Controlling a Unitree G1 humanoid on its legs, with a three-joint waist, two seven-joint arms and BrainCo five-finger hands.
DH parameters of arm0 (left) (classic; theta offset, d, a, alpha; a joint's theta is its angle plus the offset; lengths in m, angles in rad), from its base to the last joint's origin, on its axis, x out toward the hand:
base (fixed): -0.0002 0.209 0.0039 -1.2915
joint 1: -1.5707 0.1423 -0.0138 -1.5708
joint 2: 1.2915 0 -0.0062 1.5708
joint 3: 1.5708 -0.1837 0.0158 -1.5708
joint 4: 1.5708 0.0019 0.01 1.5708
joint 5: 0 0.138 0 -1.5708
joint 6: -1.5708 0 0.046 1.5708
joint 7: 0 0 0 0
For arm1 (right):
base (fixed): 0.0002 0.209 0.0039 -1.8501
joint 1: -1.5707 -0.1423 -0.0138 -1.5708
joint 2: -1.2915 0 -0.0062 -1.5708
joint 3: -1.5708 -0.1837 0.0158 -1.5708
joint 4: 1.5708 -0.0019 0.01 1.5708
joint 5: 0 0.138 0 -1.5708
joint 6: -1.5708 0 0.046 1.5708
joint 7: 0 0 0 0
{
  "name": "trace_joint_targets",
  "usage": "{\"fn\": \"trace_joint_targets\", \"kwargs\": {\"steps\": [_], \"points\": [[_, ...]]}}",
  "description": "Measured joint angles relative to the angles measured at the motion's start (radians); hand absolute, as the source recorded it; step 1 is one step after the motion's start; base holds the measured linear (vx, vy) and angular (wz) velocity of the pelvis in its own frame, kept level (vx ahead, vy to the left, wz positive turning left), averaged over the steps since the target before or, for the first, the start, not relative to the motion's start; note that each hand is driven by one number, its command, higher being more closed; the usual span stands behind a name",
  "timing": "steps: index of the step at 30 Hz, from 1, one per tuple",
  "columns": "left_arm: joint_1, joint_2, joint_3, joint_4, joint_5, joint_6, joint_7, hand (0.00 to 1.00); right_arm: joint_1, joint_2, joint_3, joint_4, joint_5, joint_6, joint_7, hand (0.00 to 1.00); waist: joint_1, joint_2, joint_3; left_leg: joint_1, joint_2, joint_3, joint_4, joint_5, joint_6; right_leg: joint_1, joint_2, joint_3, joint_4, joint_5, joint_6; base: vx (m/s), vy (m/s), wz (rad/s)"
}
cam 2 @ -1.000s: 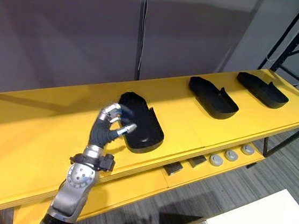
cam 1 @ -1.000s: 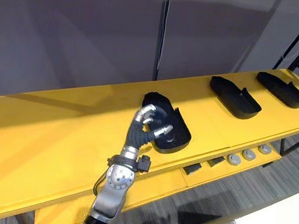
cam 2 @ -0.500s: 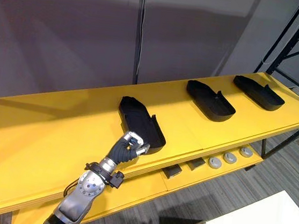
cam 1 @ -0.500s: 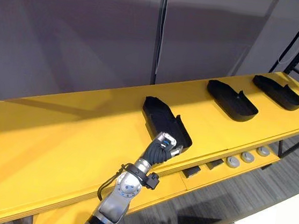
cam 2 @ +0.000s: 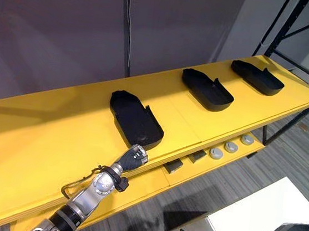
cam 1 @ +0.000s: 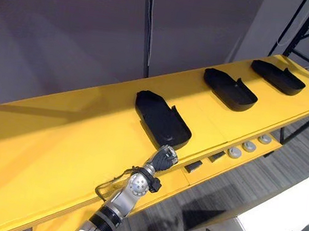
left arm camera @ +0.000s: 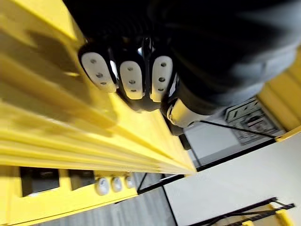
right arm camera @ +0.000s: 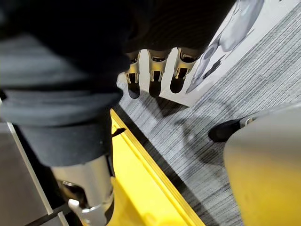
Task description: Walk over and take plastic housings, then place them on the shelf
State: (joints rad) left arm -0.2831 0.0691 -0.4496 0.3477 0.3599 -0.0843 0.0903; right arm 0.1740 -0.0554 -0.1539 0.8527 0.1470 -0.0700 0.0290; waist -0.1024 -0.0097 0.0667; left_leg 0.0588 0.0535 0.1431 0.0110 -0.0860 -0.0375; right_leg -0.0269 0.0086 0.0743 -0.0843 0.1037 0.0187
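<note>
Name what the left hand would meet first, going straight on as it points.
Probably the nearest black housing, just beyond the left hand at the front edge of the yellow shelf; the gap between them is unclear.

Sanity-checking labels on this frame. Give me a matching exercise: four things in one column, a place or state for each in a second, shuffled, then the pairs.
Things:
1. near housing
2. left hand
3. discs
4. right hand

Places or states:
A. on the lower level, under the top board
B. fingers straight, hanging over the grey floor
C. lying open side up on top of the yellow shelf
D. fingers curled, holding nothing, at the shelf's front edge

Pairs: 1-C, 2-D, 3-A, 4-B
</note>
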Motion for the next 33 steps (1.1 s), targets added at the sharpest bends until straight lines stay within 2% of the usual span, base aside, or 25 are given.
{"fn": "trace_joint_targets", "kwargs": {"steps": [9,21,25,30,33], "points": [[-0.103,-0.008,0.071,0.093,0.038,0.012,0.071,1.0,-0.023,-0.011,-0.001,0.007,0.0,-0.011,-0.013,0.0,-0.021,0.0,0.023,0.002,-0.003,0.0,-0.005,0.0,0.001,0.0,-0.001,0.0,-0.001,0.0,0.0,0.0,0.0,0.0],[-0.153,-0.021,0.065,0.112,0.014,0.019,0.079,1.0,-0.026,-0.013,-0.001,0.024,0.001,-0.012,-0.025,0.0,-0.032,-0.001,0.044,0.002,-0.005,0.006,-0.011,0.001,0.002,-0.006,-0.002,0.002,-0.002,0.002,0.002,0.0,0.001,-0.01],[-0.153,-0.024,-0.01,0.105,-0.024,0.016,0.069,1.0,-0.026,-0.013,-0.001,0.024,0.001,-0.012,-0.029,0.0,-0.031,-0.001,0.045,0.003,-0.007,0.005,-0.012,0.001,0.002,-0.004,-0.004,0.001,-0.002,0.003,0.003,0.0,0.0,0.0],[-0.152,-0.049,-0.1,0.104,-0.044,-0.011,0.021,1.0,-0.031,-0.013,0.0,0.024,0.004,-0.012,-0.029,0.0,-0.032,-0.003,0.072,0.017,-0.009,0.005,-0.011,0.001,0.003,0.011,-0.008,0.001,-0.003,0.003,0.004,0.0,0.0,0.0],[-0.152,-0.059,-0.131,0.106,-0.043,-0.011,0.007,1.0,-0.045,-0.013,0.002,0.024,0.004,-0.012,-0.029,0.0,-0.045,-0.003,0.08,0.015,-0.009,0.005,-0.011,0.001,0.003,0.009,-0.008,0.003,-0.003,0.004,0.005,0.0,0.0,0.0]]}}
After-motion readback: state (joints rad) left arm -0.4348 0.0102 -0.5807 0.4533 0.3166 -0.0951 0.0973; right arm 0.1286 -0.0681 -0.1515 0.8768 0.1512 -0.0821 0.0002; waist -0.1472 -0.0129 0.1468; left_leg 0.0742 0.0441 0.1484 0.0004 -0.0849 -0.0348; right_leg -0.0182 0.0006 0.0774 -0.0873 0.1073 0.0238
